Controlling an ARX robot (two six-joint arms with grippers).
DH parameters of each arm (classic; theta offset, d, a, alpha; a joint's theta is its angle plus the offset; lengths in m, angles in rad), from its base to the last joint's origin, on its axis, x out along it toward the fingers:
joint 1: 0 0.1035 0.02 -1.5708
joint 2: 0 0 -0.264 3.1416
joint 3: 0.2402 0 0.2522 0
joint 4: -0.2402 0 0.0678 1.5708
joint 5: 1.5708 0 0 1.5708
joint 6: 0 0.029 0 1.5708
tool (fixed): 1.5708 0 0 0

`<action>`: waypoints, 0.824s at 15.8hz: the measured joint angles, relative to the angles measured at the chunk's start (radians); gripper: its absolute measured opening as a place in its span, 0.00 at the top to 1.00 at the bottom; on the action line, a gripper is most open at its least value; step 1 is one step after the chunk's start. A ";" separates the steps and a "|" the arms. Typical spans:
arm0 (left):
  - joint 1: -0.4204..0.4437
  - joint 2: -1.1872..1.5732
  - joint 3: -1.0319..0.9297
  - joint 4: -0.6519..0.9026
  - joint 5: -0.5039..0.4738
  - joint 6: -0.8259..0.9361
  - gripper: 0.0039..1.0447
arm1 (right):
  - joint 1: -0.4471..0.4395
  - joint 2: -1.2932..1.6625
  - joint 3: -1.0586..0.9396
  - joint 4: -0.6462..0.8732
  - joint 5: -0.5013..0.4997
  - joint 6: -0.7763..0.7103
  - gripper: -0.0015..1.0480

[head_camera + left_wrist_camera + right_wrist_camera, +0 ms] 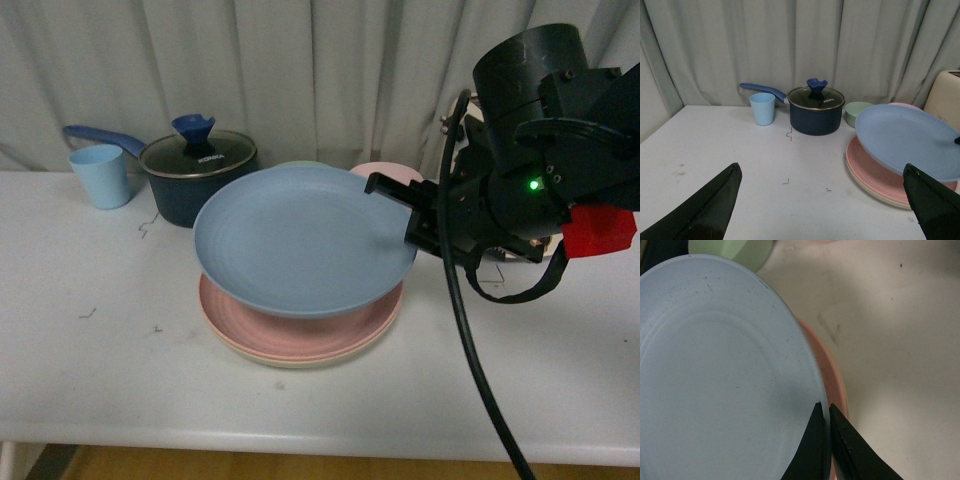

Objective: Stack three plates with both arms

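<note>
Nearly done: pink plate is stacked on beige plate on the surface. Blue plate is held tilted over that pair, its rim clamped by the right fingers; contact with the pair cannot be told. Left fingers are spread apart, nothing held. Lowering and release are judged as left. "KONKA" is read on the pot lid, small print.

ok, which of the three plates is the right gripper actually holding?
The blue plate: the right gripper pinches its rim, and it hangs tilted above the other two. The pink plate lies on the cream plate, neither gripped.
</note>
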State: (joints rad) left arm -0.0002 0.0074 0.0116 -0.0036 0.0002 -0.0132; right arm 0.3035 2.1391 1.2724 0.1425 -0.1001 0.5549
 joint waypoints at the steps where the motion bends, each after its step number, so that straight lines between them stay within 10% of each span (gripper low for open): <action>1: 0.000 0.000 0.000 0.000 0.000 0.000 0.06 | 0.011 0.011 0.003 -0.019 0.008 0.007 0.97; 13: 0.000 0.000 0.000 0.000 0.000 0.000 0.06 | 0.037 0.035 0.028 -0.097 0.037 0.073 0.94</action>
State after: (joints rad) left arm -0.0002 0.0074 0.0116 -0.0032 -0.0002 -0.0128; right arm 0.3408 2.1742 1.3006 0.0452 -0.0631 0.6281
